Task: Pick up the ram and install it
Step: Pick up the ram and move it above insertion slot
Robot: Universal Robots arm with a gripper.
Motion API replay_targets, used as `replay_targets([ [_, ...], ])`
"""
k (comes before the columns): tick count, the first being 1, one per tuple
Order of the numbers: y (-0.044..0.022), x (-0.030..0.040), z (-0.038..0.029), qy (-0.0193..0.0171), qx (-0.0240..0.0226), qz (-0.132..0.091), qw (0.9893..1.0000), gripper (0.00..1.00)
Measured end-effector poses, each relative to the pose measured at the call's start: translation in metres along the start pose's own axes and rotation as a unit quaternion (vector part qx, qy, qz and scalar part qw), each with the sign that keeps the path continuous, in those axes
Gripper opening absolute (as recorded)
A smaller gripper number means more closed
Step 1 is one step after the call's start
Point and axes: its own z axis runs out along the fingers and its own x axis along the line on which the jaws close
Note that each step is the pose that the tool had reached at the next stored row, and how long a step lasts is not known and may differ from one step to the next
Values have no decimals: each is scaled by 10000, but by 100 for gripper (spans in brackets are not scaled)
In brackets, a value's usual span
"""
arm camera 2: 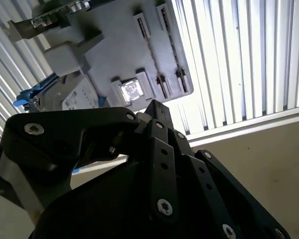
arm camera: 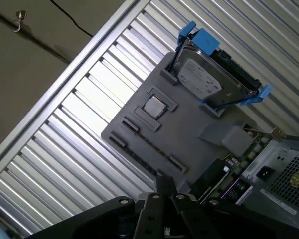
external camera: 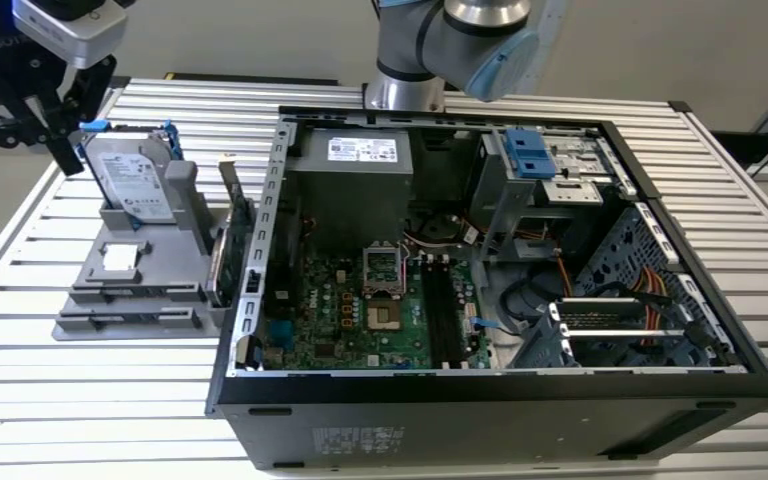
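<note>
Your gripper point(arm camera 2: 154, 107) hangs by the drive point(external camera: 131, 180), over the holder point(external camera: 157, 322); the jaws' gap cannot be told. Descend misaligned and you risk striking the drive instead of the ram.

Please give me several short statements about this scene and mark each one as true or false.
1. The hard drive with blue handles stands upright in the grey holder. True.
2. The computer case is closed. False: it lies open, with the motherboard visible.
3. The end effector is inside the case. False: it hangs outside it, above the holder.
4. A square silver chip lies in a recess of the holder. True.
</note>
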Motion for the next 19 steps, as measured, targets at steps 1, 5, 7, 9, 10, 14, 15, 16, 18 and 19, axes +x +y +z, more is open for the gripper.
replay_targets([
  [1,0,0,0,2,0,-34,10000,0],
  [5,0,0,0,8,-1,-159,9999,0],
  [7,0,0,0,11,-1,-226,9997,0],
  [9,0,0,0,14,-1,-287,9996,0],
  [10,0,0,0,15,-2,-320,9995,0],
  [14,0,0,0,21,-2,-445,9990,0],
  [15,0,0,0,23,-2,-478,9989,0],
  [16,0,0,0,24,-2,-507,9987,0],
  [18,0,0,0,27,-3,-573,9984,0],
  [19,0,0,0,29,-3,-602,9982,0],
])
